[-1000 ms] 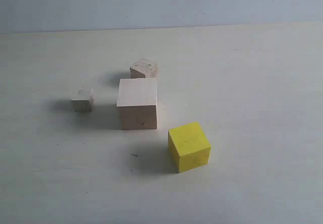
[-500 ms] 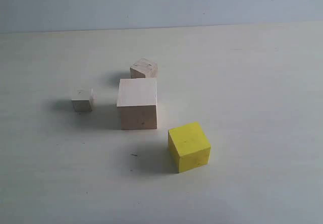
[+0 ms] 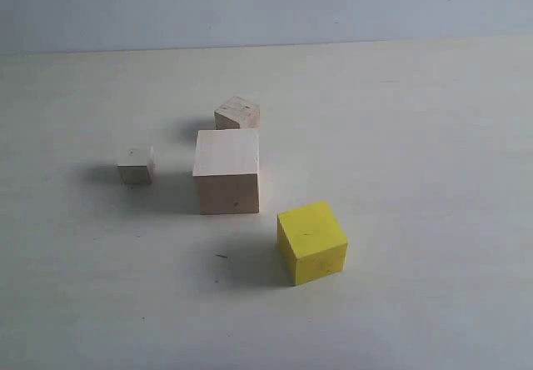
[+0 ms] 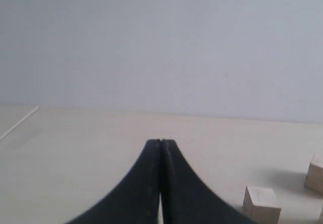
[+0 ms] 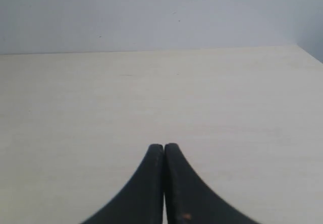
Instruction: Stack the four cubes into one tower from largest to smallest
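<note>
Judging the yellow cube (image 3: 312, 242), loose on the surface (image 3: 433, 178) just front-right of the big wooden cube (image 3: 226, 170), as light, rigid and slick-faced, pinch opposite flat sides mid-height; left fingers (image 4: 150, 171) and right fingers (image 5: 175, 176) both pressed together, holding nothing.

Left gripper (image 4: 160, 146) and right gripper (image 5: 164, 149) both have jaws pressed together, apparently holding nothing.

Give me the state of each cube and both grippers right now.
Large wooden cube: flat on the table, top bare.
Yellow cube: on the table, standing alone.
Rear small cube: on the table, unstacked.
Left small cube: on the table, unstacked.
Left gripper: shut, empty.
Right gripper: shut, empty.
</note>
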### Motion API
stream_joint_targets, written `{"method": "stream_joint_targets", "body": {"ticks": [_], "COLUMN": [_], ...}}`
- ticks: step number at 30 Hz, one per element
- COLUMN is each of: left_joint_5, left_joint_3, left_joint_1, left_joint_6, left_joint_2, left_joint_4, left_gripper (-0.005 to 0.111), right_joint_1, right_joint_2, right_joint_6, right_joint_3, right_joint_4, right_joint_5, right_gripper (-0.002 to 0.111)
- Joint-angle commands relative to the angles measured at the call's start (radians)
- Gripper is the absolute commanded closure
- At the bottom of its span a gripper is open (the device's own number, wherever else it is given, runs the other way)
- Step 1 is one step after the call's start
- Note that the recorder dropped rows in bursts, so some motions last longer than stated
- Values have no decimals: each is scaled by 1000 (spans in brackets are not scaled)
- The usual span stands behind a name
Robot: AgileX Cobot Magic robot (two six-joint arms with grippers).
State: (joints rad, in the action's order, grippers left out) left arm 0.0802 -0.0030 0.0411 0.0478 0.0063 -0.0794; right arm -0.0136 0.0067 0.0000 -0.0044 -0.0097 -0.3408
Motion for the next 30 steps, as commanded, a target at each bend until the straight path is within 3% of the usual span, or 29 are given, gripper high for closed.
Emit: {"method": "stream_joint_targets", "body": {"ticks": [1, 10, 16, 21, 26, 30], "left_joint_5": [-60, -60, -60, -80, -94, -100], "left_joint_3": [3, 3, 3, 3, 3, 3], "left_joint_1": [-2, -2, -2, -2, -4, -69], "left_joint_6": [1, 1, 1, -15, -140, -209], "left_joint_2": [-6, -6, -6, -6, -6, -6], "left_joint_4": [-1, -1, -1, -9, -37, -37], "left_gripper": [107, 107, 107, 107, 107, 107], "right_joint_1": [2, 2, 2, 2, 2, 2], "right_joint_2": [-7, -7, -7, -7, -7, -7], "right_joint_6": [0, 0, 0, 0, 0, 6], "right_joint_3": [4, 4, 4, 4, 4, 4], "right_joint_4": [2, 2, 2, -1, 10, 10], "right_joint_5": [5, 15, 201, 214, 549, 873], "right_gripper": [108, 108, 108, 108, 108, 108]}}
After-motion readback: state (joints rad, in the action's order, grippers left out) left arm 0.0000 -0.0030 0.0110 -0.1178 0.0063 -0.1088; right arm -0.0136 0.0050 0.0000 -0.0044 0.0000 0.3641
